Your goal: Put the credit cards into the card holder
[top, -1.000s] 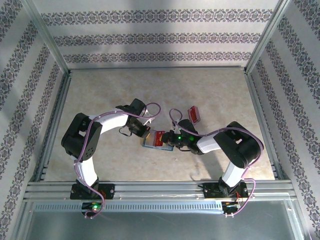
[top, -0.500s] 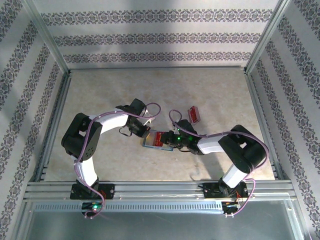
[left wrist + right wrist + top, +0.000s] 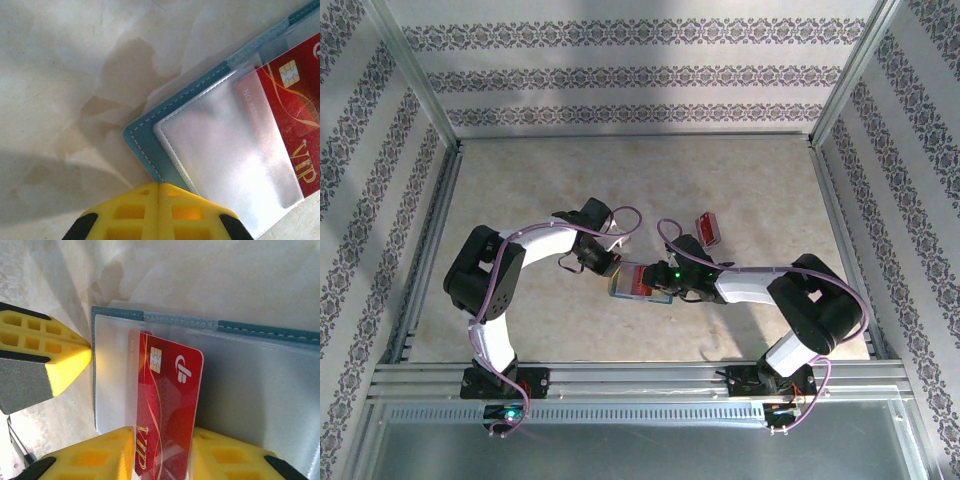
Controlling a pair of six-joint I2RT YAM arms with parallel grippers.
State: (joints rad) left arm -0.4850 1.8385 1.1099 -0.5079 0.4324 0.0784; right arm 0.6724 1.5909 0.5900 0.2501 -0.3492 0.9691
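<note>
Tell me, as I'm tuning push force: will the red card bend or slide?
Probably stiff: the red card lies flat with straight edges. Likely slippery: its face is glossy, and the pocket over one end is shiny too. Thin, so probably light.

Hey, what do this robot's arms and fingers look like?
The left arm and right arm have white links and chunky black joints, with purple cables looped along them. A green light glows near the right wrist. The fingers are yellow wedge-shaped blocks with square cutouts and black bases.
</note>
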